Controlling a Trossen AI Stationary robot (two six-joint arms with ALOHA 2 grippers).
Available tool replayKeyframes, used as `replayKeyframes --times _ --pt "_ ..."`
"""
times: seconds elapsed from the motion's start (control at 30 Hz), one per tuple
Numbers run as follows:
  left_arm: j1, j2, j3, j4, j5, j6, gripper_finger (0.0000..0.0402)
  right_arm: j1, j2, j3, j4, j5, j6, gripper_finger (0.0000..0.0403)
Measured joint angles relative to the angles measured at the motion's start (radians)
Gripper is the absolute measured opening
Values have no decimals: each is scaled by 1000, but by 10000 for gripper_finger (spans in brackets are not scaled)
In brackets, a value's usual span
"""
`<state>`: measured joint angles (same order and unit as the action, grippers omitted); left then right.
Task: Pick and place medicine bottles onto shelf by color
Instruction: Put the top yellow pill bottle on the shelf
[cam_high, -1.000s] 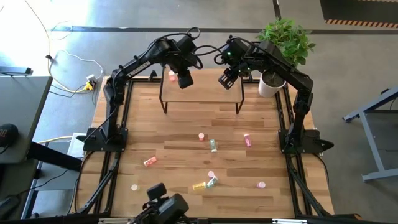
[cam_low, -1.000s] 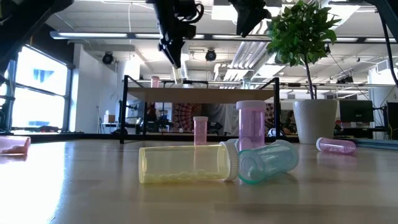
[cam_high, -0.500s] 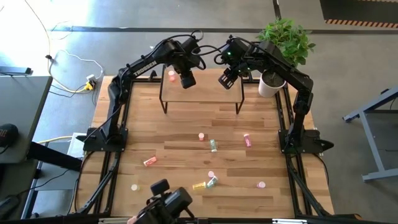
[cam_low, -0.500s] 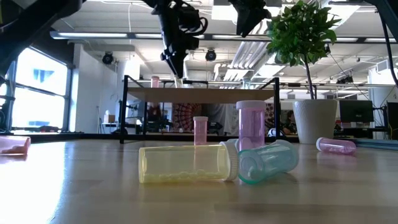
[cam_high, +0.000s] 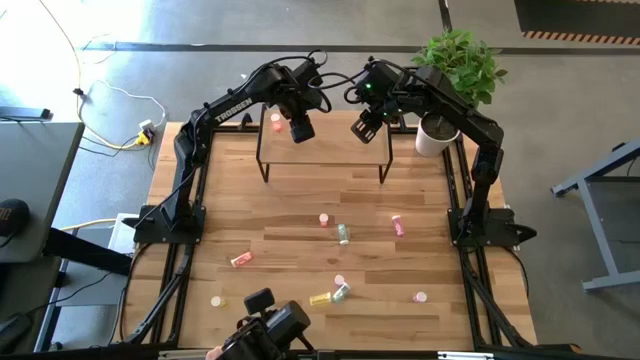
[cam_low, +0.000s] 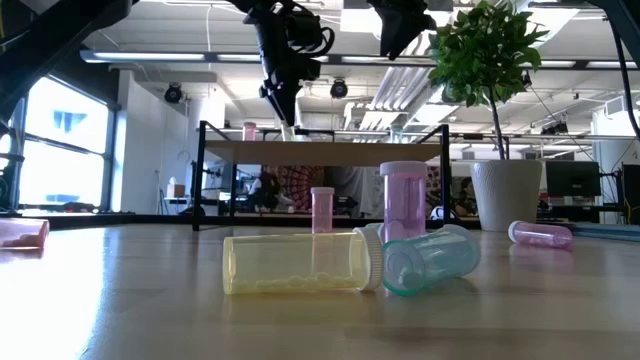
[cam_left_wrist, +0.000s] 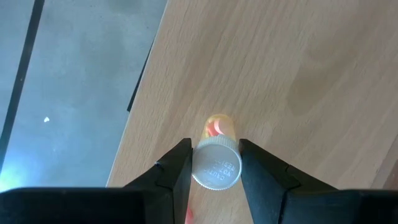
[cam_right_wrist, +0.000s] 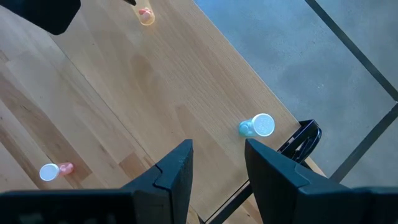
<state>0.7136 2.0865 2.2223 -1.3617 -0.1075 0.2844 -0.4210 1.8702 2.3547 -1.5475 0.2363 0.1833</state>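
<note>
**Left claw holds a red-orange bottle over the shelf; right claw hangs empty beside it**

The small raised light-wood shelf on thin black legs stands at the twelve o'clock end of the large wooden tabletop. Both dark arms reach over it.

The left gripper is clamped on a small red-orange medicine bottle with a pale round cap, one dark finger pressed to each side of the cap, above the shelf board near its edge. From above, this gripper sits toward the ten o'clock part of the shelf, just beside a red-orange bottle standing on the board. In the table-level view the same claw hangs just over the shelf top.

The right gripper holds nothing; its fingers stand apart with bare wood showing between them. It hovers toward the two o'clock part of the shelf. Its wrist camera shows a pale green bottle with a white cap upright near the shelf corner.

The remaining bottles are scattered toward the six o'clock half of the table: a yellow bottle lying on its side touching a tipped pale green one, with two pink bottles upright behind them. A white pot with a leafy green plant stands at the shelf's three o'clock.
</note>
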Motion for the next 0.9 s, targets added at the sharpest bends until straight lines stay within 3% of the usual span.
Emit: replayKeyframes --times 0.9 --pt "-2 0 0 1 -1 -4 130 0 0 0 0 0 0 138"
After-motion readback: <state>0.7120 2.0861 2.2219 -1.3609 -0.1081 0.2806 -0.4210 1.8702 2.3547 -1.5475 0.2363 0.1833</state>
